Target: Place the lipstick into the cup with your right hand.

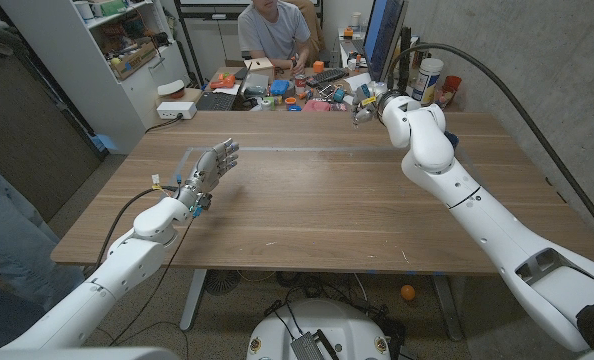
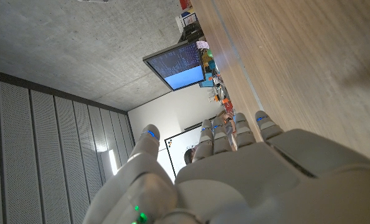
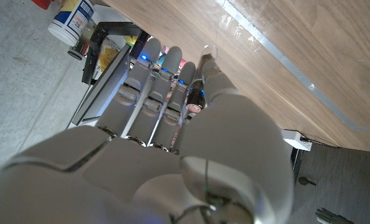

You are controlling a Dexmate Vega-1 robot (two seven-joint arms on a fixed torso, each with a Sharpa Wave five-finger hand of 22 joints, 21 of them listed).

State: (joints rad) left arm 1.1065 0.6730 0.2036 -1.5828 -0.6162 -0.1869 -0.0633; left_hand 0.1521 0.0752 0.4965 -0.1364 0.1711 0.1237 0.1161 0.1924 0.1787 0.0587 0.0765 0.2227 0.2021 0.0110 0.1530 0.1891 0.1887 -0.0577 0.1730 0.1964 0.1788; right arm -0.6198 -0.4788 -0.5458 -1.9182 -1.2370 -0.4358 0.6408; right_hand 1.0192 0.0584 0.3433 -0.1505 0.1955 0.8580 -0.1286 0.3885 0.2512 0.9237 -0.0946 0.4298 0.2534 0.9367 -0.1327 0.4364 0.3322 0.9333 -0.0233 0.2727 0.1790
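Right wrist view: the right hand [image 3: 172, 143] has its fingers close together and pointing out past the table's far edge. A small dark tube with a pinkish end, taken to be the lipstick [image 3: 195, 103], sits between the thumb and the neighbouring finger.
Hand state, right: holding the lipstick in a thumb-and-finger pinch, as far as this view shows. The other fingers lie straight alongside.
Hand state, left: the left hand [image 1: 213, 166] is held wide with its fingers spread, nothing in it, raised over the wooden table [image 1: 307, 200].
Lipstick location: inside the right hand's pinch, just under the thumb tip. In the head view the right hand [image 1: 365, 108] is at the table's far edge and the tube is too small to make out.
Lipstick appearance: short, slim and dark-bodied, with a glossy pink or red patch at the exposed end. Cannot tell whether it is capped.
Cup: not identified with confidence. A faint clear outline [image 3: 211, 55] just beyond the thumb tip may be a transparent rim.
Step in hand (judgement): carrying the lipstick to the cup for release.
How to do it well: confirm the cup's rim first. Bring the pinch directly over the opening with the tube pointing down, lower until its end is inside the rim, then part the thumb only.
Risk: a slim, smooth tube may roll in the pinch, and a clear cup is easy to misjudge and tip.
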